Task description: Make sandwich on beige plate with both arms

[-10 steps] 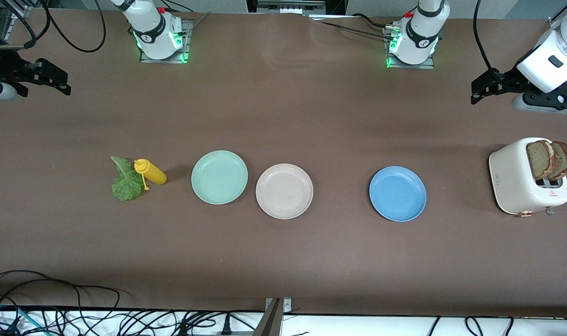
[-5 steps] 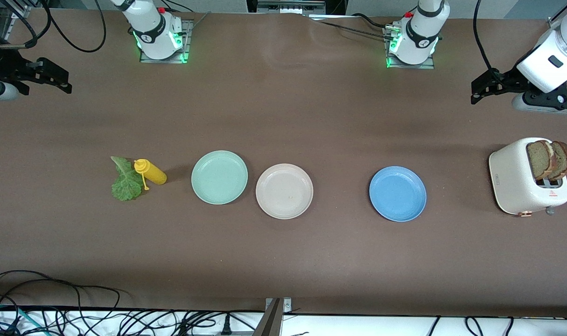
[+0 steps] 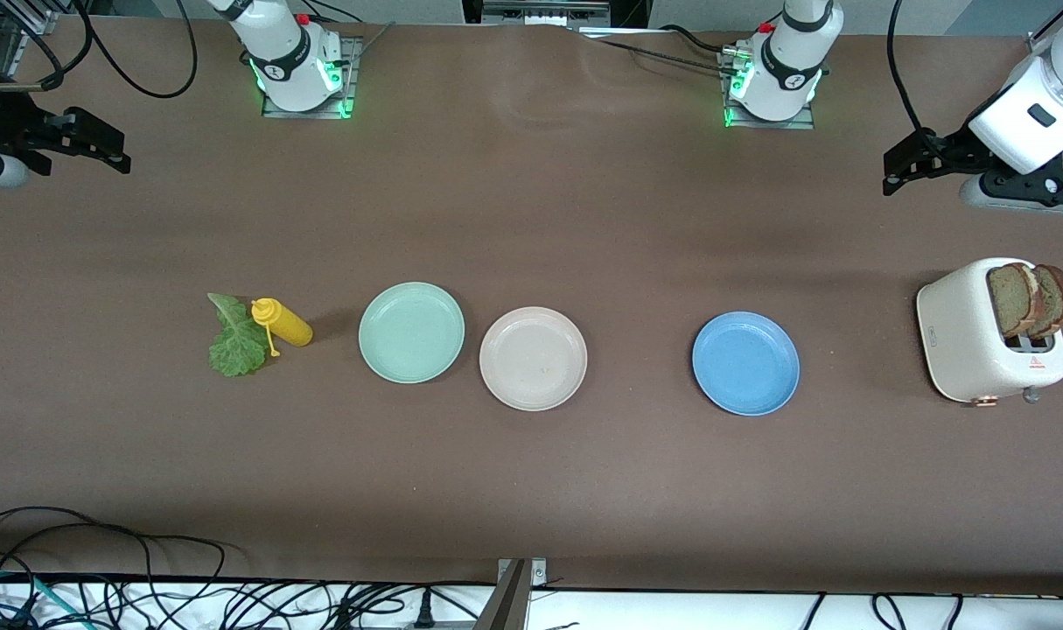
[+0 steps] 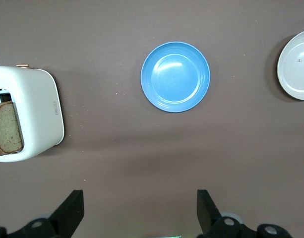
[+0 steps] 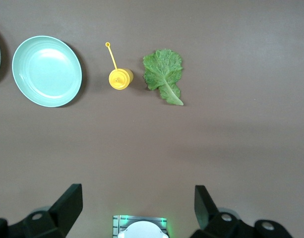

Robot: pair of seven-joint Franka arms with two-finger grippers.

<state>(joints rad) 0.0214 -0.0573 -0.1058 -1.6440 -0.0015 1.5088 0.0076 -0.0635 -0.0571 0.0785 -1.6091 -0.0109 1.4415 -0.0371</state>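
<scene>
The brown table fills nearly the whole front view. Both arms wait high above its ends. The left gripper hangs at the upper right edge of the front view, over the table's left-arm end, jaws spread wide and holding nothing. The right gripper hangs at the upper left edge, over the right-arm end, likewise spread and empty.

At the middle right of the front view stands a white toaster with two bread slices upright in its slots.

Three plates lie in a row across the centre. The blue plate sits right of centre, well apart from the others. The beige plate sits at the centre, bare. The mint green plate lies just beside it, toward the right arm's end.

At centre left a yellow squeeze bottle stands just beside the lettuce leaf, which lies flat on the table.
</scene>
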